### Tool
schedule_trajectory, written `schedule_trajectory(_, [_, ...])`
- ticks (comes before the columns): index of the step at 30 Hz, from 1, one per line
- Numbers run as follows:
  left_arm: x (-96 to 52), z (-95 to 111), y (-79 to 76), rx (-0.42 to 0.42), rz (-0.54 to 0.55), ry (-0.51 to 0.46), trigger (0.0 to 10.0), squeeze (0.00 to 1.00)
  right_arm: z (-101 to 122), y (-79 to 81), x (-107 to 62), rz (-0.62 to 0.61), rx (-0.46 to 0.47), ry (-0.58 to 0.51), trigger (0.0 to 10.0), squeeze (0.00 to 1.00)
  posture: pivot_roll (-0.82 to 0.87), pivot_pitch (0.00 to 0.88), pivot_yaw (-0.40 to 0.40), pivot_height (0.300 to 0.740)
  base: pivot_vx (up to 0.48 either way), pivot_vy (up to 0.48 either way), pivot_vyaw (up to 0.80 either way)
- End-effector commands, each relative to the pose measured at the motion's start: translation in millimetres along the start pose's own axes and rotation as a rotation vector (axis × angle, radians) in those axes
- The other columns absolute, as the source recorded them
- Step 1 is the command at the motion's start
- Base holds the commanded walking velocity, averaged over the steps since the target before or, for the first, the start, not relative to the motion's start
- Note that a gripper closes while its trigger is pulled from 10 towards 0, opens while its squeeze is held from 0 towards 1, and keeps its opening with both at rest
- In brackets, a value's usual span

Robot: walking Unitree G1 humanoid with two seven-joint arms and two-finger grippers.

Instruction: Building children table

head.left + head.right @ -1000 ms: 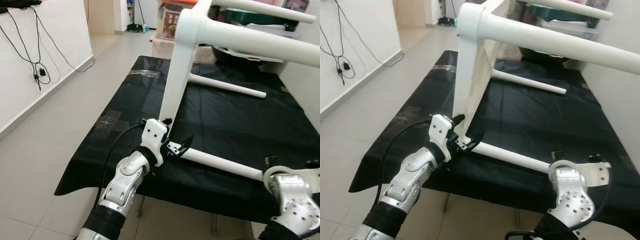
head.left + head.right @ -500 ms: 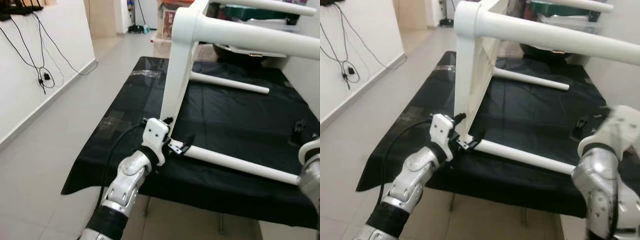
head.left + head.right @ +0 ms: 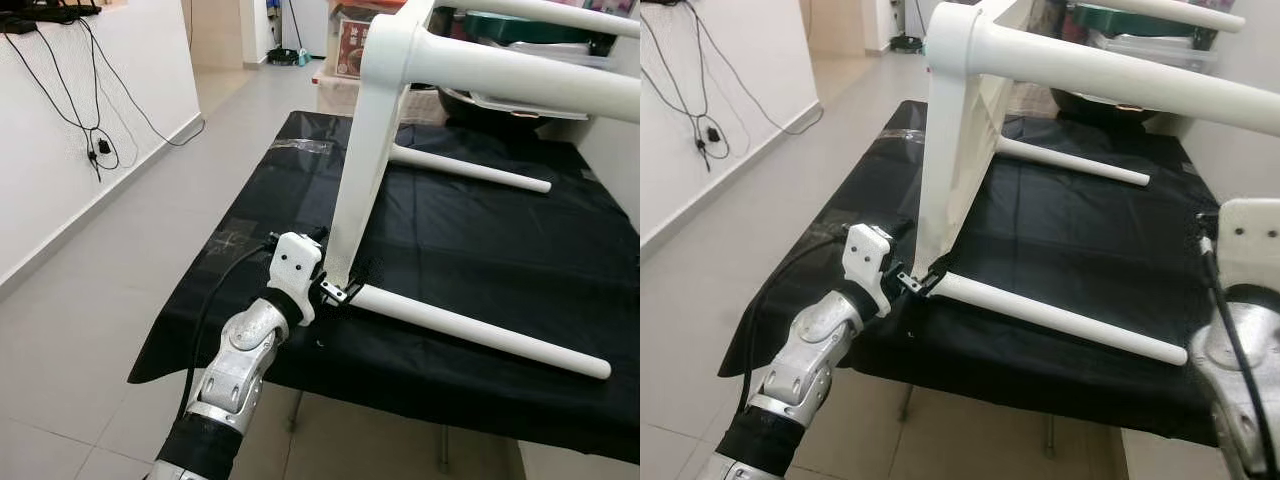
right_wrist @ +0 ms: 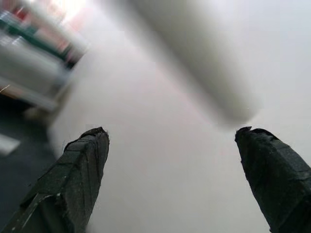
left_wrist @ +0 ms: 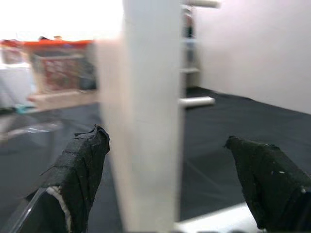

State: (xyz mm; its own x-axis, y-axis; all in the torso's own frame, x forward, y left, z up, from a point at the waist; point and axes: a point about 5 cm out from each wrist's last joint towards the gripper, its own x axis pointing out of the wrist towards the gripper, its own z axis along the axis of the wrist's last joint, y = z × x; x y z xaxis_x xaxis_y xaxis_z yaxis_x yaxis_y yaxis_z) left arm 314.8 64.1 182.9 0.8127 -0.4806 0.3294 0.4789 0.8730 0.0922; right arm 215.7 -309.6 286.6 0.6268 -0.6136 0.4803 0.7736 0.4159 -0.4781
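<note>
At centre frame the white table (image 3: 365, 150) lies tipped on its side on the black cloth (image 3: 480, 240), its top standing near upright and its legs pointing toward the right of the frame; the lowest leg (image 3: 480, 330) lies along the cloth and ends just short of the near edge at lower right; a far leg (image 3: 470, 168) lies on the cloth near the back, and an upper leg (image 3: 520, 75) juts across the top right; the left gripper (image 3: 335, 290) sits at the lower corner of the top where the lowest leg joins, fingers (image 5: 80, 165) spread and straddling the edge of the top without clamping it, judged as bracing the piece while the leg is seated; the right gripper (image 4: 170, 160) is raised at the right edge, released, fingers wide apart with nothing between them and a blurred leg beyond; open cloth lies between the legs; the near cloth edge is close under the joint, so a slide toward the bottom of the frame could drop the corner off; a wall with hanging cables (image 3: 85, 110) bounds the upper left, storage boxes (image 3: 345, 60) the top centre
</note>
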Motion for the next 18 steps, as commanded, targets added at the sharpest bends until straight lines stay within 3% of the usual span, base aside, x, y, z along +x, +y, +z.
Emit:
schedule_trajectory(1, [3.7,3.0,6.3,0.023,0.048,-0.016,10.0,0.0,2.9,-3.0,2.8,-0.021,-0.007,-0.04,10.0,0.0,0.05,0.0,-0.084,0.74,0.0,0.0,0.0])
schedule_trajectory(6, [10.3,3.5,10.3,0.045,0.076,-0.017,10.0,0.0,9.8,-0.7,4.2,-0.013,-0.001,-0.102,10.0,0.0,0.05,0.0,-0.081,0.74,0.0,0.0,0.0])
schedule_trajectory(18, [26.3,-11.7,5.7,0.045,0.012,0.051,10.0,0.0,15.4,5.1,19.7,0.033,-0.037,-0.196,10.0,0.0,0.04,0.0,-0.075,0.74,0.0,0.0,0.0])
